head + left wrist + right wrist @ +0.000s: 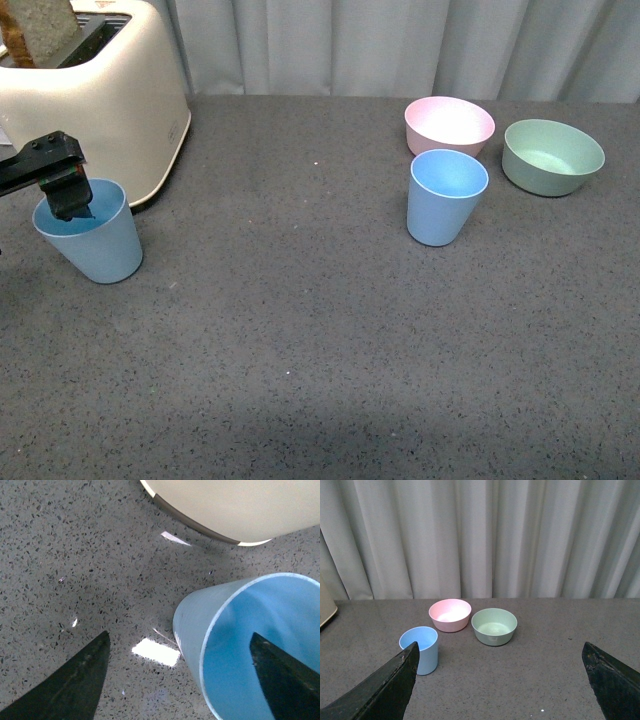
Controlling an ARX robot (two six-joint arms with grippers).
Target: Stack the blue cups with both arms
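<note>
By the left edge, your left gripper (68,200), wide open and gripping nothing, straddles the blue cup (95,248) at its rim; the second cup (445,200) stands well to the right.

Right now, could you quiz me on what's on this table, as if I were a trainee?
1. True or false: the left gripper has one finger inside a blue cup.
2. How many bowls are on the table?
3. What sits nearest the other blue cup? A pink bowl; B green bowl; C left gripper.
Key: 1 true; 2 two, the pink bowl and the green bowl; 3 A.
</note>
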